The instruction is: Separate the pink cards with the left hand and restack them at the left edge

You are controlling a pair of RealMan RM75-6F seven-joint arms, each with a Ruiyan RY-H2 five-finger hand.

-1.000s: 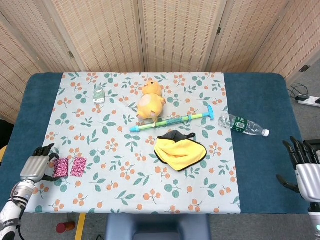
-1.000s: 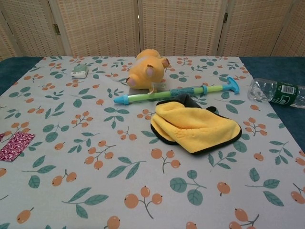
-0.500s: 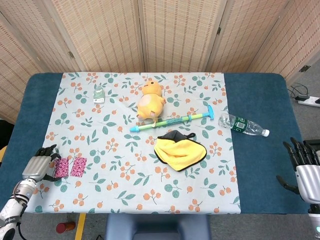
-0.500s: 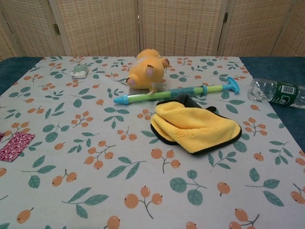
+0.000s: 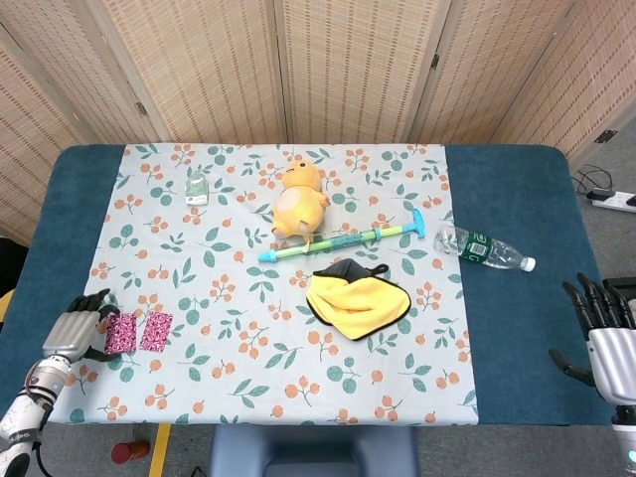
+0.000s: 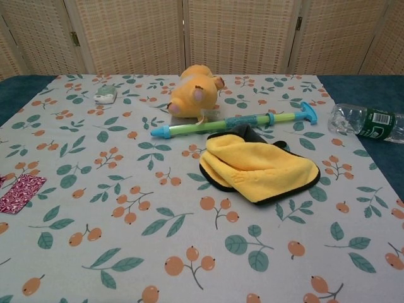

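Pink cards are lying flat on the floral tablecloth, two of them side by side with a thin gap between, so they look already separated and not yet restacked. My left hand sits just to their outer side, fingers curled, with the fingertips right at the edge of the nearer card. I honestly can't tell if I'm pinching it or only touching it. The chest view only catches one card, at the frame's left edge, and doesn't show the hand at all.

What worries me: these cards are thin and flat on cloth, so if my fingers can't get under an edge I'll probably just shove the card along or bunch the tablecloth. Push too far outward and it slides onto the blue strip or off the table.

My right hand is way across the table, fingers spread, holding nothing.

Everything else is well away from my left hand: yellow plush toy, green water squirter, yellow cloth. Only container is the plastic bottle, on its side; can't make out what's in it.
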